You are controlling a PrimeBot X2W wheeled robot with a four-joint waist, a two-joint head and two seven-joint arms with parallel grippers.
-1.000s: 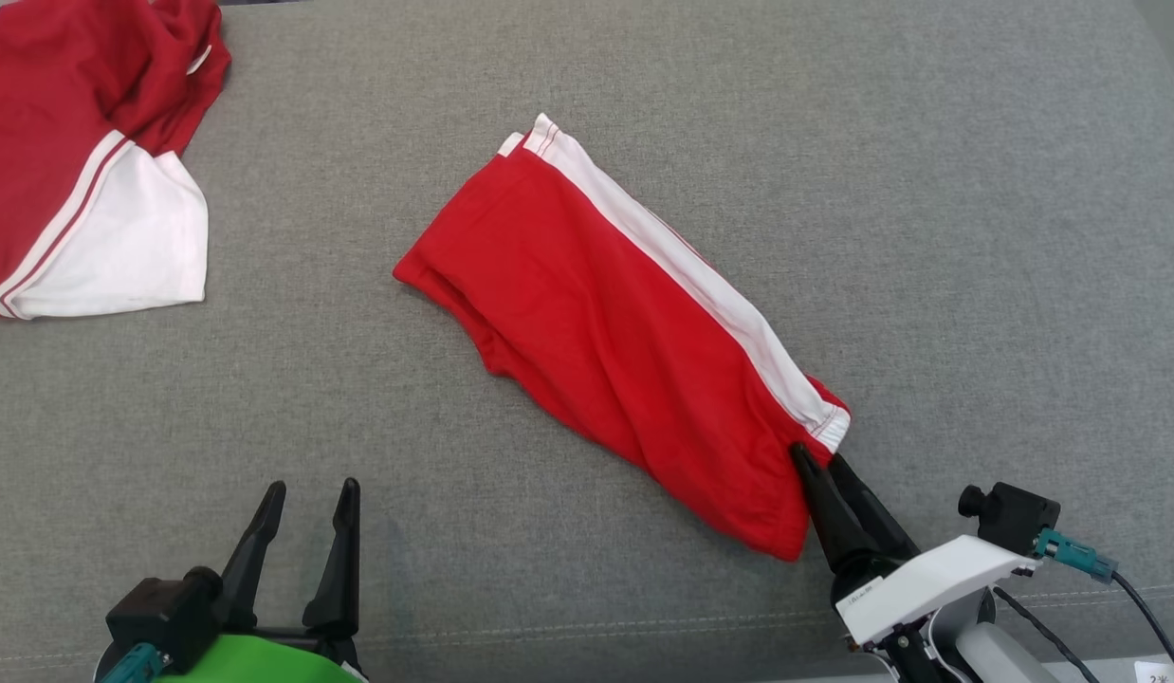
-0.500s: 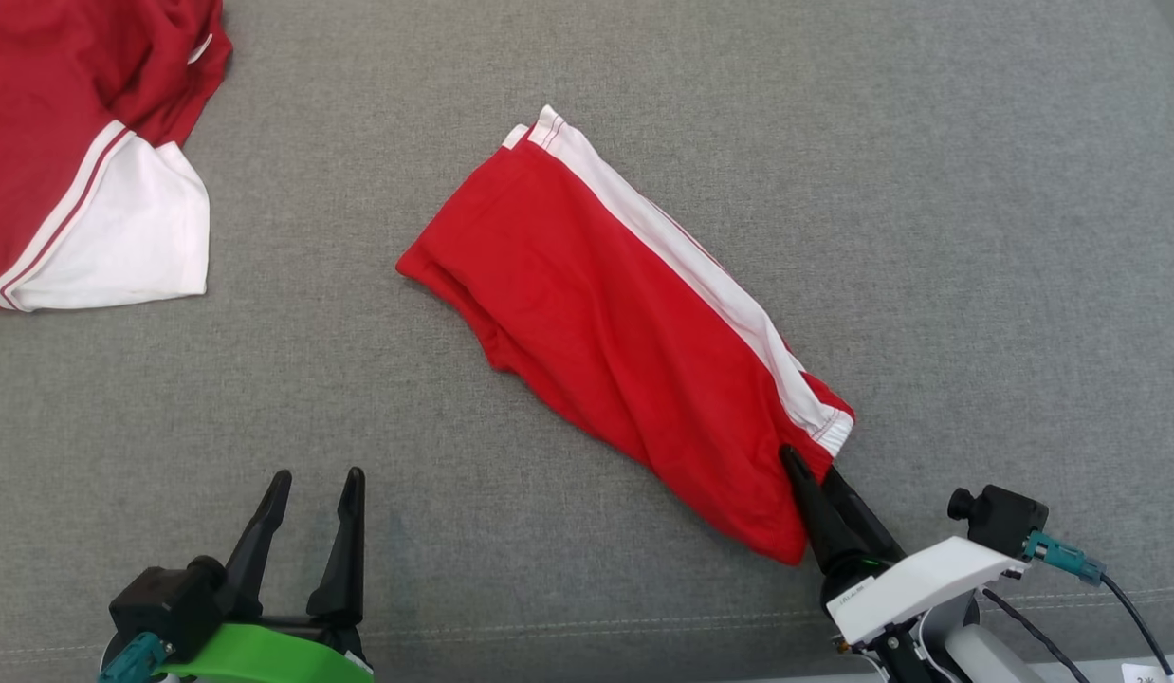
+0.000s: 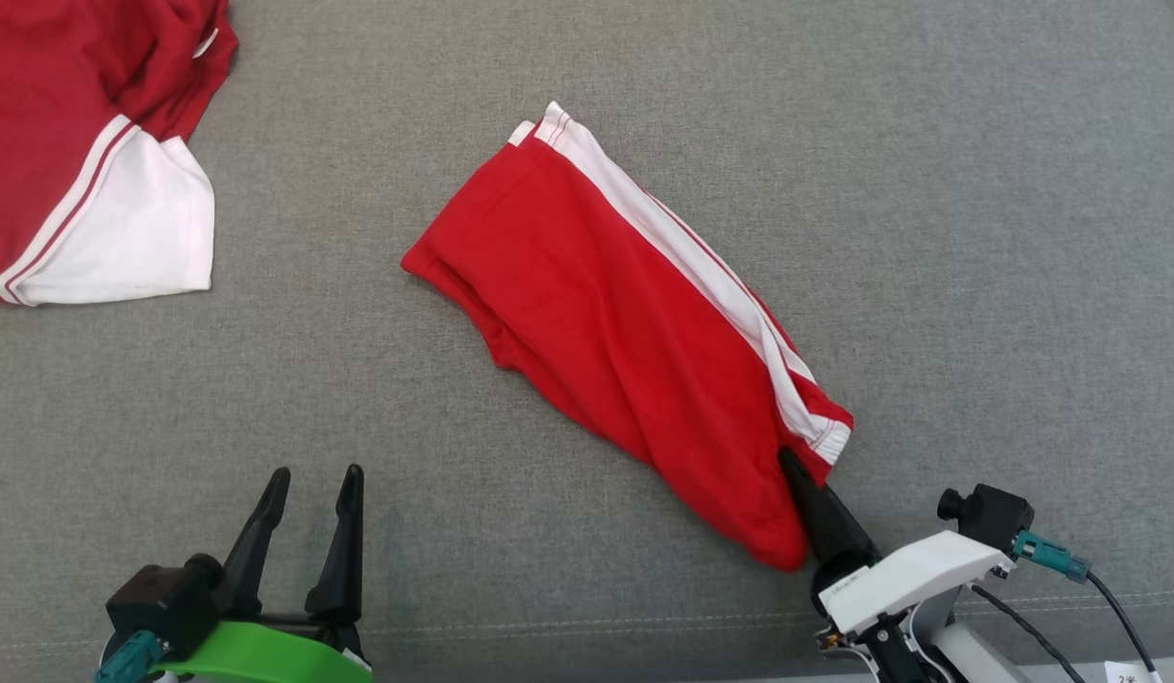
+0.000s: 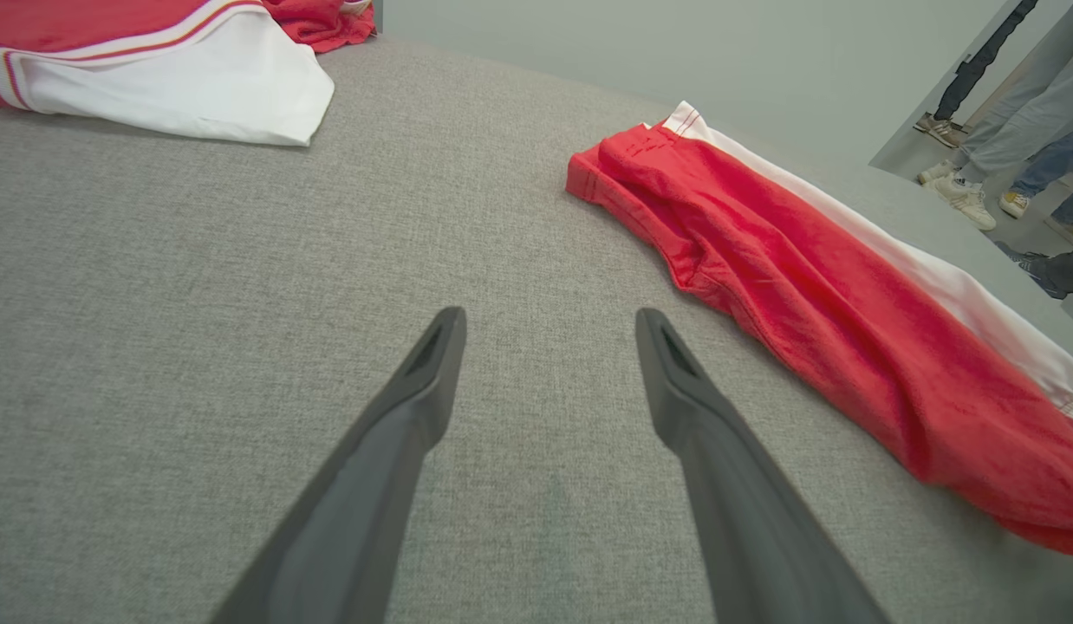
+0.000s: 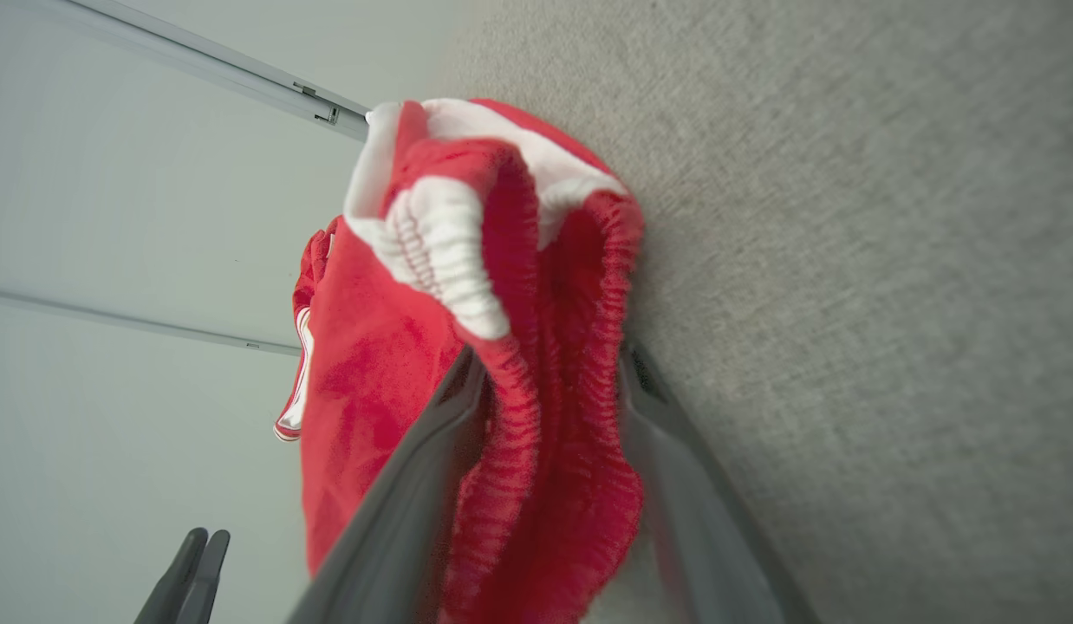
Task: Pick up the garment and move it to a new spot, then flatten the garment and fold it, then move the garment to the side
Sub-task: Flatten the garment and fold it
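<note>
The garment [image 3: 625, 323], red shorts with a white side stripe, lies slanted on the grey cushion [image 3: 928, 237], its elastic waistband at the near right end. My right gripper [image 3: 788, 457] has its jaws on either side of that bunched waistband [image 5: 502, 303], and both fingers press the fabric. In the left wrist view the garment [image 4: 805, 295] lies to the right of my left gripper [image 4: 549, 316], which is open, holds nothing and hovers low over bare cushion. In the head view the left gripper [image 3: 317, 472] is at the lower left, well away from the shorts.
A second red and white garment [image 3: 75, 171] lies crumpled at the far left corner, also seen in the left wrist view [image 4: 155, 69]. The cushion's front seam [image 3: 549, 626] runs near the bottom edge. People's legs and shoes [image 4: 1004, 130] stand beyond the cushion on the right.
The right gripper's fingers have closed in on the waistband, and the white stripe near that end has bunched and narrowed. The left gripper has stayed put and open. The camera shifted slightly.
</note>
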